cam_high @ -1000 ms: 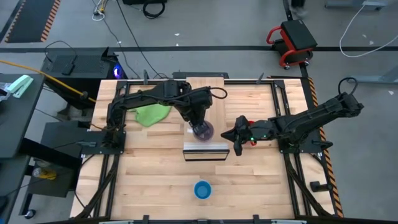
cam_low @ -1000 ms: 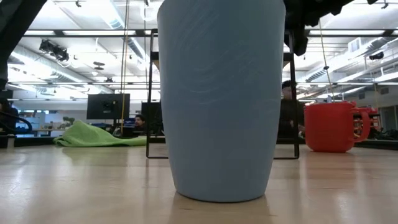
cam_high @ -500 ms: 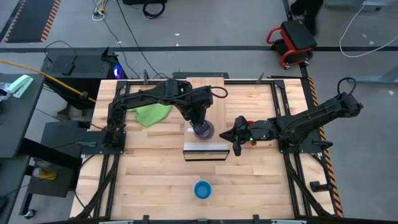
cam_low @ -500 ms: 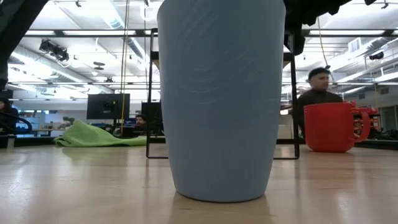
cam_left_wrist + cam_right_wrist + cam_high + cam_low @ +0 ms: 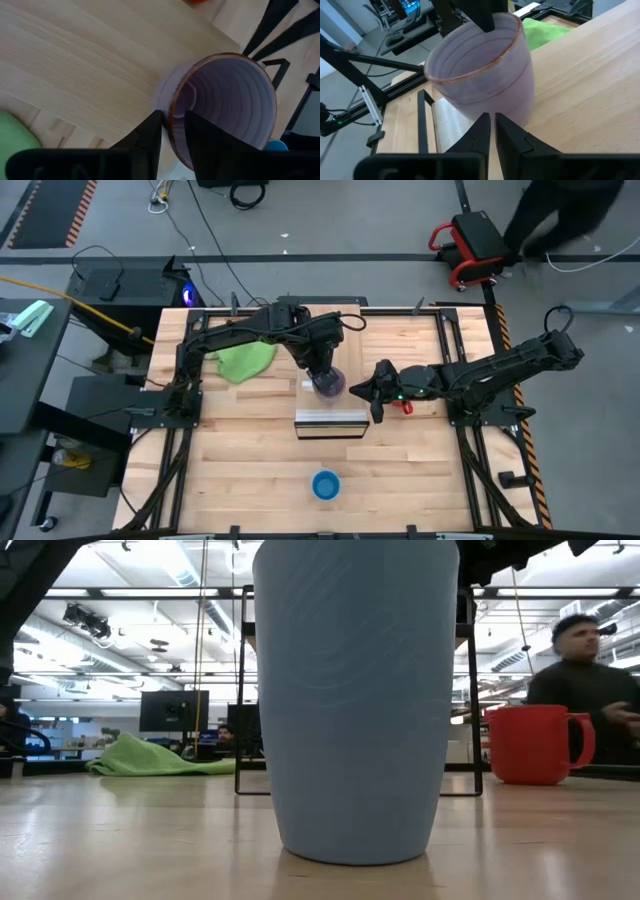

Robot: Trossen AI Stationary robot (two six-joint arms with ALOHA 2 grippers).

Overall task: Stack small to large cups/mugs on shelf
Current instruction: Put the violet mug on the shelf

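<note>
Currently letting go of the rim of the translucent purple cup (image 5: 328,383): left gripper (image 5: 322,370), one finger (image 5: 145,135) outside the wall and the other inside, parted around the lip, seen clearly from the left wrist. Sits over the light-wood shelf (image 5: 332,418), near the table's centre, cup just at 5 o'clock of the claw in the high view. Tilted in the right wrist view, mouth leaning toward that camera, base at the shelf's surface; contact with the plank not certain.

Reaching in from 3 o'clock: right gripper (image 5: 372,392), just beside the purple cup and apart from it. Fingertips (image 5: 481,131) pressed nearly together in the right wrist view, grasping nothing, pointed at the cup's lower wall.

Partly hidden under the right arm, at 3 o'clock of the purple cup: red mug (image 5: 536,744), upright in the low view, handle turned to the side.

Standing alone well apart at 6 o'clock of the shelf, near the table's front edge: bright blue cup (image 5: 325,484), upright and filling the middle of the low view.

Lying at 10 o'clock of the shelf under the left arm: crumpled green cloth (image 5: 244,362).

Passing behind the table in the low view: a person in dark clothing (image 5: 590,685).
</note>
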